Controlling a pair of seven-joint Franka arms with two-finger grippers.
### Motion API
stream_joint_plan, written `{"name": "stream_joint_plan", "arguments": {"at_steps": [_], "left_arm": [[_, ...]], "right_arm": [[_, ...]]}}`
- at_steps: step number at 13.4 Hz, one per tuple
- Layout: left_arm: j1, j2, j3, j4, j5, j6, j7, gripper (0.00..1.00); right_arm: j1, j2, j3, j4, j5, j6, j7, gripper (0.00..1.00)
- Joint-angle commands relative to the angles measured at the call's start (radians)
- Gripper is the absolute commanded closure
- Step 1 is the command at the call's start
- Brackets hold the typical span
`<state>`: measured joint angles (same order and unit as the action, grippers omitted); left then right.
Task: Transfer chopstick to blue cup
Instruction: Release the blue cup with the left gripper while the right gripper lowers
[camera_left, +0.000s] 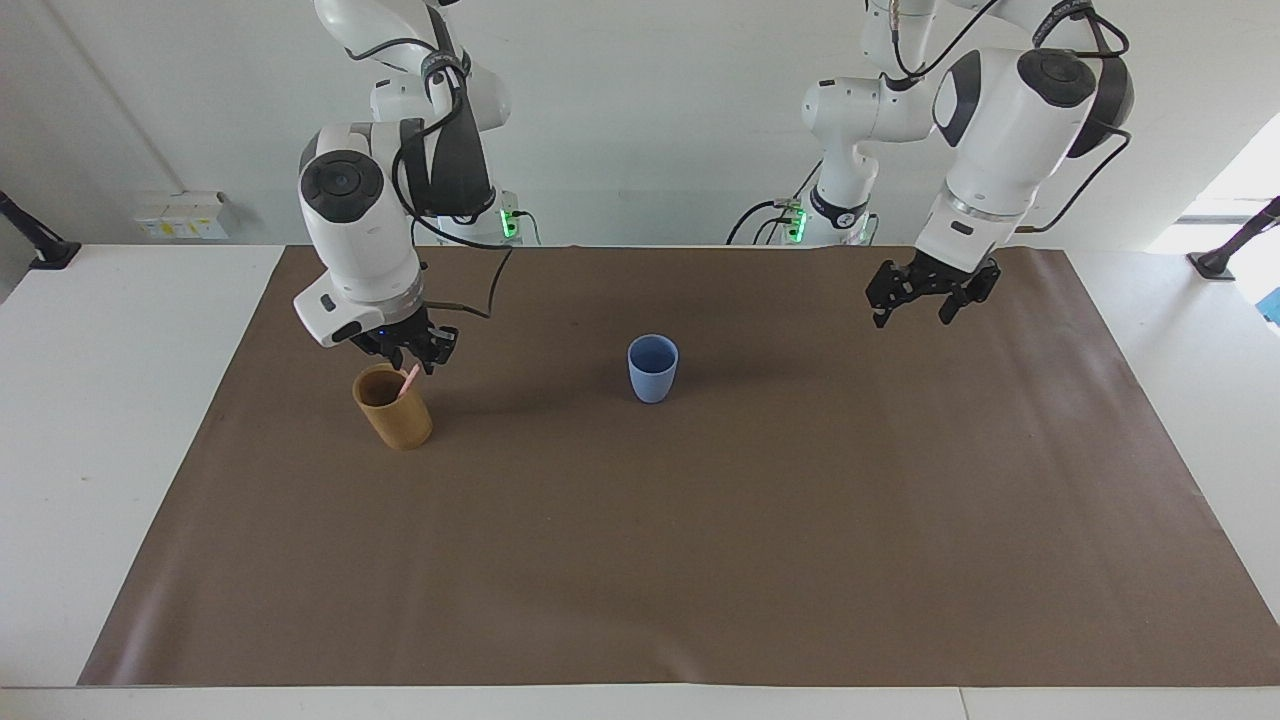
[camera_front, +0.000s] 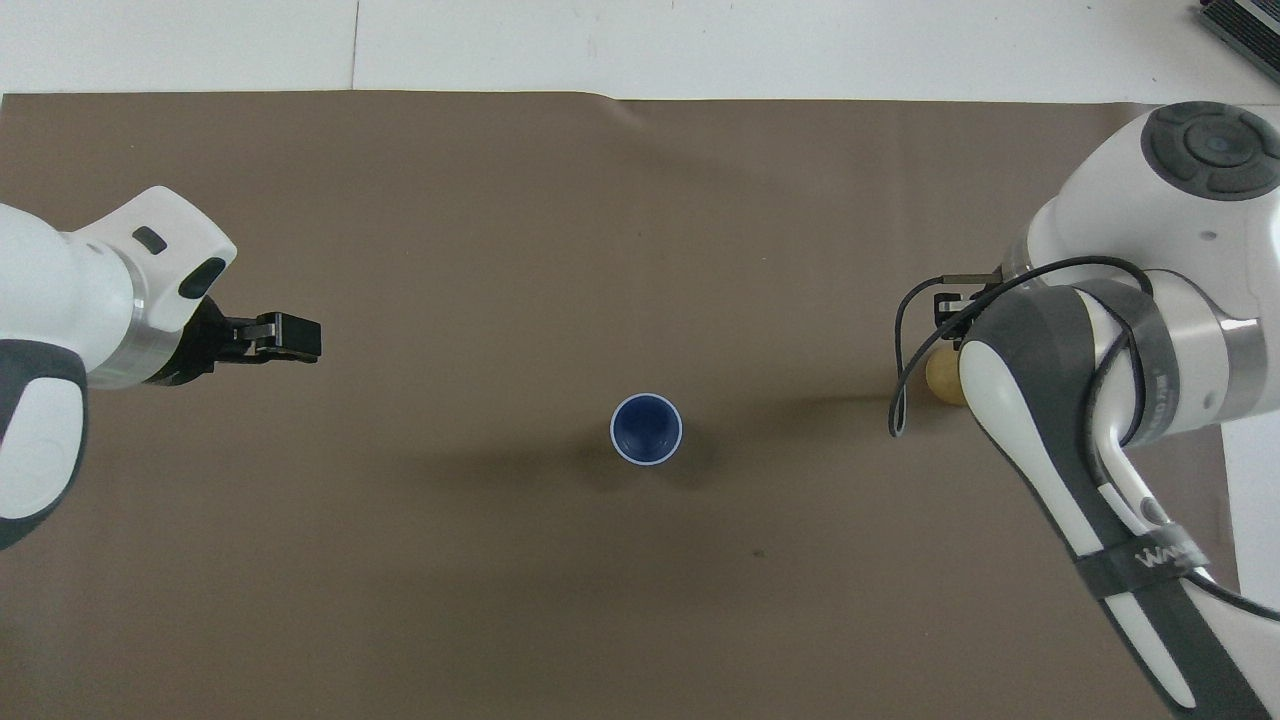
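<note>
So my right tool (camera_left: 408, 352) sits just above the chopstick (camera_left: 409, 378) in the tan cup (camera_left: 393, 407), its grip unclear, left tool (camera_left: 922, 295) spread, blue cup (camera_left: 652, 368) empty.

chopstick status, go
Right gripper at the chopstick tip, in the tan cup. Left gripper open, up over the mat. Blue cup empty, nothing in the way.
</note>
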<state>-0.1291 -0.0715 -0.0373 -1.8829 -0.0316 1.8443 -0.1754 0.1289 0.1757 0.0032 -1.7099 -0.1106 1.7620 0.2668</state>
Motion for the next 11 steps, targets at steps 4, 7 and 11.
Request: {"name": "stream_joint_plan", "arguments": {"at_steps": [4,7,11], "left_arm": [[0.169,-0.008,-0.013,0.143,0.001,-0.157,0.230,0.00],[0.177,0.030,-0.013,0.286,0.016,-0.276,0.231,0.00],[0.172,0.023,-0.018,0.334,0.013,-0.352,0.235,0.00]], "right_arm": [[-0.009,-0.019,0.003,-0.030,-0.024,0.063,0.045,0.66],[-0.011,-0.022,0.004,-0.031,-0.009,0.059,0.058,0.88],[-0.009,-0.035,0.004,-0.019,-0.003,0.042,0.086,1.00]]}}
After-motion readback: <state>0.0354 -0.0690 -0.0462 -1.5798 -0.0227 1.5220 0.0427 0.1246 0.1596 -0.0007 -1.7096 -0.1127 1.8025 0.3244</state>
